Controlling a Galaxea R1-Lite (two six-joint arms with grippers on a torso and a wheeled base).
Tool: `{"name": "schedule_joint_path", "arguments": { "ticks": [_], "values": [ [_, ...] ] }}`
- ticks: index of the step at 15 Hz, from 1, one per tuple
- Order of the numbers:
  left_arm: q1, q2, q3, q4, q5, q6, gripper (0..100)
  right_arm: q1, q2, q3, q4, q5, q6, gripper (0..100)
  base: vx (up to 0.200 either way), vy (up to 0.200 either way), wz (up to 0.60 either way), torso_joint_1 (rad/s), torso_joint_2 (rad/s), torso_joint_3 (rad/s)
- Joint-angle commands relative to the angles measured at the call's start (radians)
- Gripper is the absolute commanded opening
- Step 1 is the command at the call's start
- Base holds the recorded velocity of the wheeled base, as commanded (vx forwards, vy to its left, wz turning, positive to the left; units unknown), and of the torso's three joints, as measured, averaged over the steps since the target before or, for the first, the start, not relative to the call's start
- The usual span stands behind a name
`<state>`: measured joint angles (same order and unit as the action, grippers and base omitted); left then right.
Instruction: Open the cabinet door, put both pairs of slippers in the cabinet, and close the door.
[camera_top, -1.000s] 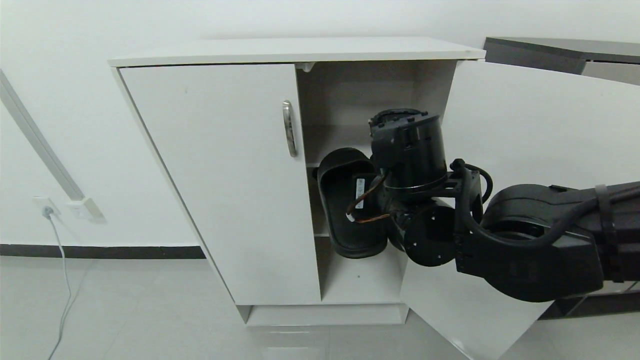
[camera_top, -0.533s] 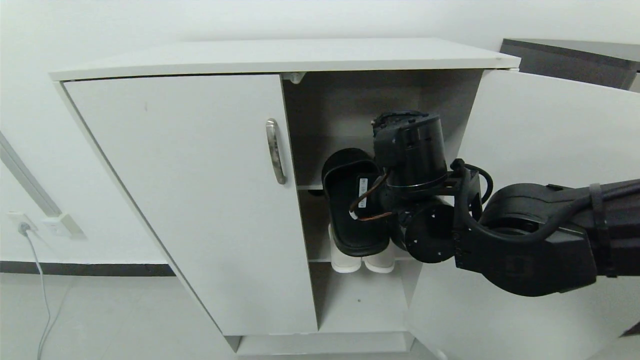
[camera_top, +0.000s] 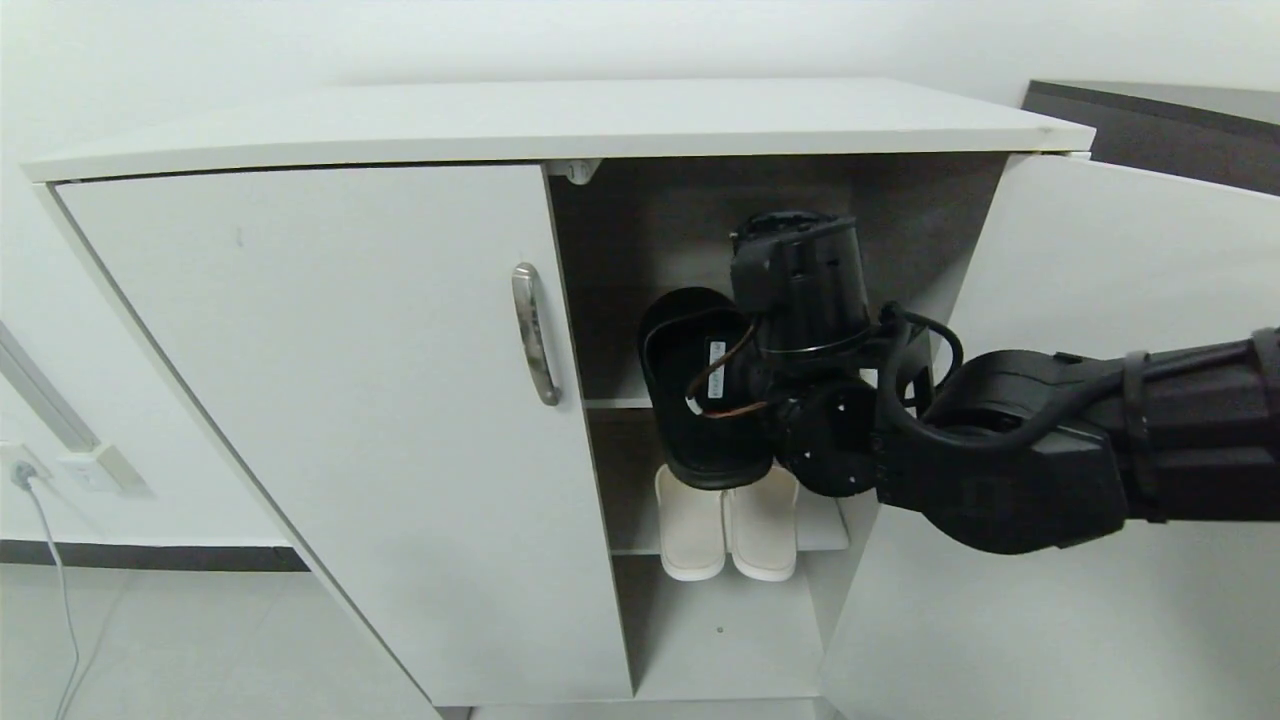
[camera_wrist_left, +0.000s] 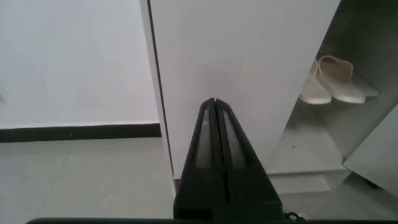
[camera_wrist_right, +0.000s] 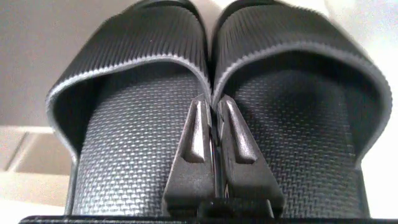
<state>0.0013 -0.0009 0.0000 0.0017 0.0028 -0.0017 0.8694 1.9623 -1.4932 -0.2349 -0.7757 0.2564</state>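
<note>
The white cabinet (camera_top: 560, 115) has its right door (camera_top: 1090, 300) swung open and its left door (camera_top: 330, 400) shut. A pair of black slippers (camera_top: 700, 390) hangs in the opening in front of the upper shelf. My right gripper (camera_wrist_right: 211, 127) is shut on the slippers' (camera_wrist_right: 155, 118) two inner edges, pinching them together. A pair of white slippers (camera_top: 725, 525) lies on the middle shelf (camera_top: 825, 520) below; the pair (camera_wrist_left: 333, 81) also appears past the shut door. My left gripper (camera_wrist_left: 214, 106) is shut and empty, low in front of the left door (camera_wrist_left: 242, 62).
The left door carries a metal handle (camera_top: 535, 335). The bottom compartment floor (camera_top: 720, 640) is bare. A wall socket with a cable (camera_top: 30, 480) sits low at the left. A dark desk (camera_top: 1160, 130) stands behind the open door.
The head camera has moved closer, so the whole picture shifted and the white slippers came into sight. My right gripper still holds the black slippers in the opening, at the same height as before.
</note>
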Motion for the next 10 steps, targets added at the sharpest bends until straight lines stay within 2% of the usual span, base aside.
{"name": "schedule_joint_path", "arguments": {
  "ticks": [1, 7, 10],
  "values": [
    [0.0, 0.001, 0.0, 0.0, 0.0, 0.0, 0, -0.026, 0.061, -0.061, 0.0, 0.001, -0.016, 0, 0.0, 0.0, 0.0, 0.0, 0.0, 0.0],
    [0.0, 0.001, 0.0, 0.0, 0.016, -0.003, 0, -0.087, 0.159, -0.275, 0.097, 0.033, -0.04, 0, 0.0, 0.0, 0.0, 0.0, 0.0, 0.0],
    [-0.001, 0.001, 0.0, 0.0, 0.02, -0.006, 0, -0.101, 0.176, -0.302, 0.097, 0.078, -0.039, 0, 0.0, 0.0, 0.0, 0.0, 0.0, 0.0]
  ]
}}
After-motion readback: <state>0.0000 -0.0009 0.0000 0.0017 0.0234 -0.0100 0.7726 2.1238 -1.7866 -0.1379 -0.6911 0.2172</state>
